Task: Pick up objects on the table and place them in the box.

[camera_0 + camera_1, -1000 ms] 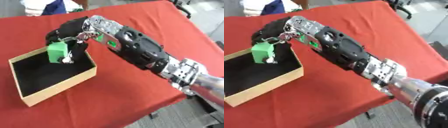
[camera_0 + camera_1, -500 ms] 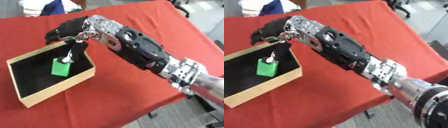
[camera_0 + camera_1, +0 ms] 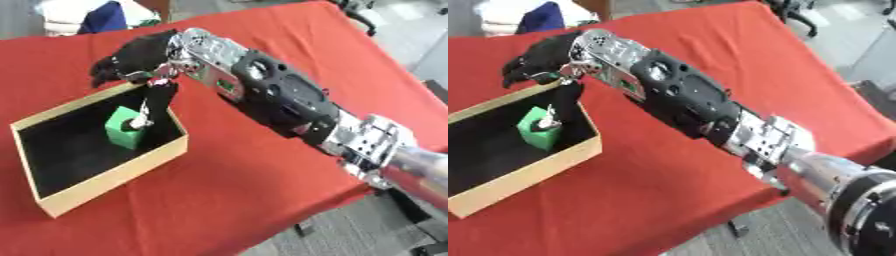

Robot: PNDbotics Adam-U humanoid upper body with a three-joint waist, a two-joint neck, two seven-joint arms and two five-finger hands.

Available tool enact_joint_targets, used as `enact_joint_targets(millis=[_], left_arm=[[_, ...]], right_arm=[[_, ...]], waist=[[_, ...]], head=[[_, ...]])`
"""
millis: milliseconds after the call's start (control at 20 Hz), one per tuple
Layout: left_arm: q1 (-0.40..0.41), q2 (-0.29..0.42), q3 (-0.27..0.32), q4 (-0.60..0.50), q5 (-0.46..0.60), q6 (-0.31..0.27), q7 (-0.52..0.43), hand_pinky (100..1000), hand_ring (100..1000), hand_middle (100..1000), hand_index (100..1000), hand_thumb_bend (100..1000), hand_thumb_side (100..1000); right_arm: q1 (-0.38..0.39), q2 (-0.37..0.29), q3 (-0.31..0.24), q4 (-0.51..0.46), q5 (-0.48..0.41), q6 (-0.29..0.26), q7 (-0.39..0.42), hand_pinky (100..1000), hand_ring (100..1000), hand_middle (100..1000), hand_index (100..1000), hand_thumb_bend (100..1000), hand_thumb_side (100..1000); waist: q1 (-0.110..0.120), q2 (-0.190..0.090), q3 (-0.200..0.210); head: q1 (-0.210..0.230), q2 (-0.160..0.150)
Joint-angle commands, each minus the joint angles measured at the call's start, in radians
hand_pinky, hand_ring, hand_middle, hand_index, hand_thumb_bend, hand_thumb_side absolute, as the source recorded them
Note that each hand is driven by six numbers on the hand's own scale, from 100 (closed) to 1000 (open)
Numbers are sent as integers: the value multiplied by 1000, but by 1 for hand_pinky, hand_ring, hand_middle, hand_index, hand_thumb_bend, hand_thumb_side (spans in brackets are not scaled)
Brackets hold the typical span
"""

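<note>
One unlabelled green block (image 3: 123, 132) in box (image 3: 114, 176)

The right hand (image 3: 131, 57) hangs over the box's (image 3: 114, 182) far corner, blocking it. Green block (image 3: 123, 132) sits below. The rest of the box floor is open.

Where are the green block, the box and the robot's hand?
green block (image 3: 123, 132), left eye view, its front face
box (image 3: 114, 178), left eye view, its near wall
right hand (image 3: 131, 57), left eye view, its black back
</note>
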Motion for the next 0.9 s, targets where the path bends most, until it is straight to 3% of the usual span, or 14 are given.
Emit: enact_joint_targets(millis=[50,250,550,900], left_arm=[[-3,20,12,-19,-5,0,3,680,642,603,804,100,622],[0,24,14,-19,-6,0,6,680,641,603,804,100,619],[3,27,16,-19,-9,1,7,680,641,604,804,100,623],[6,25,16,-19,-10,4,6,681,640,605,804,100,627]], right_arm=[[-19,-75,-32,-30,30,1,17,880,934,1000,1000,452,529],[-10,-143,-60,-47,50,17,28,890,941,1000,1000,424,486],[19,-230,-112,-52,82,54,22,899,947,1000,1000,445,582],[70,-283,-187,6,90,126,-7,895,945,1000,1000,450,600]], waist=[[2,-23,-1],[-2,-27,-8],[-6,-29,-15],[-5,-25,-25]], head=[[2,-4],[5,-4],[9,-3],[10,-3]])
